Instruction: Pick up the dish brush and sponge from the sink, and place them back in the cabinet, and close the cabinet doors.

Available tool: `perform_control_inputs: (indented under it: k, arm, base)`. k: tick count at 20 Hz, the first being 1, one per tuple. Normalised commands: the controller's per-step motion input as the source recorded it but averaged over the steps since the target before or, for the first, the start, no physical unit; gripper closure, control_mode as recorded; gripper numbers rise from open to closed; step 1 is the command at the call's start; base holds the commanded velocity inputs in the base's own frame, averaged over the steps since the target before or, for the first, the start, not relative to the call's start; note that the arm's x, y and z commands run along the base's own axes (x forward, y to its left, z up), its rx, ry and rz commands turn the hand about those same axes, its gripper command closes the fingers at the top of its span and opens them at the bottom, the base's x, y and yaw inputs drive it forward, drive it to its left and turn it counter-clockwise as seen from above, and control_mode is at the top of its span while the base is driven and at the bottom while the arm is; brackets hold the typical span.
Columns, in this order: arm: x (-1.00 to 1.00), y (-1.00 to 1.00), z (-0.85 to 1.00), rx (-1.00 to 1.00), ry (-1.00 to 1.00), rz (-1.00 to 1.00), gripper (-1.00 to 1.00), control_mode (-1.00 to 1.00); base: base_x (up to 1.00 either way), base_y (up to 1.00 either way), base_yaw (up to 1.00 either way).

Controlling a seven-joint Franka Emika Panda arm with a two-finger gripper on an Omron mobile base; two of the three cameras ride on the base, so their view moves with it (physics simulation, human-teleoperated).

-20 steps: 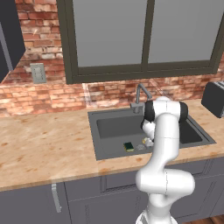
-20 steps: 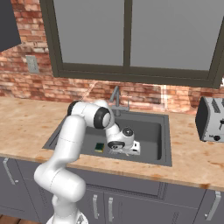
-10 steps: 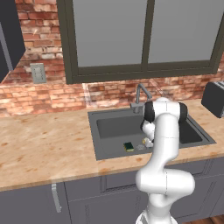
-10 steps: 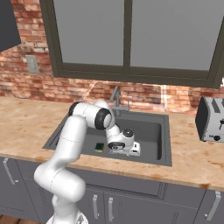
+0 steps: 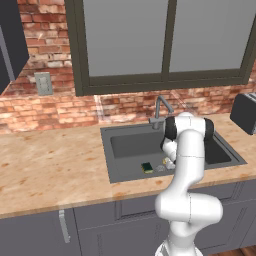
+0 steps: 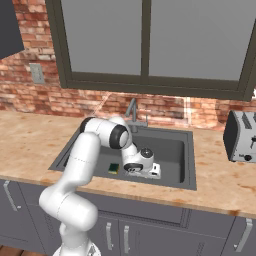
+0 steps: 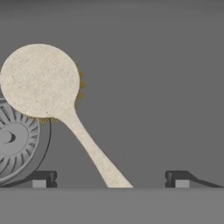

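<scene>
The cream dish brush (image 7: 39, 81) lies flat on the dark floor of the sink (image 5: 130, 145). Its round head is at the left of the hand view, and its thin handle runs down between my fingertips (image 7: 41, 179). My gripper (image 7: 111, 180) hangs open just above the handle, jaws wide on either side, not touching it. In the right base view the gripper (image 6: 141, 172) is down in the sink (image 6: 175, 150), right of the sponge (image 6: 114, 168). The sponge (image 5: 146, 167), green on top and yellow below, rests near the basin's front wall. A dark cabinet (image 5: 10, 45) part shows at the upper left.
The round metal drain (image 7: 8, 140) sits beside the brush head. A silver faucet (image 5: 160, 107) stands behind the basin, close to my arm. A toaster (image 6: 240, 136) stands on the stone counter (image 5: 50, 170) to the right. Grey base cabinets run below.
</scene>
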Motion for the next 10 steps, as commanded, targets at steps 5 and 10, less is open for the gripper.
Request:
perform_control_inputs:
  k: [5, 10]
  arm:
    - [0.0, 0.0, -0.11, 0.0, 0.0, 0.0, -1.0, -1.0]
    - [0.02, 0.0, -0.1, 0.0, 0.0, 0.0, -1.0, -1.0]
  base:
    - [0.0, 0.0, 0.0]
    - [0.0, 0.0, 0.0]
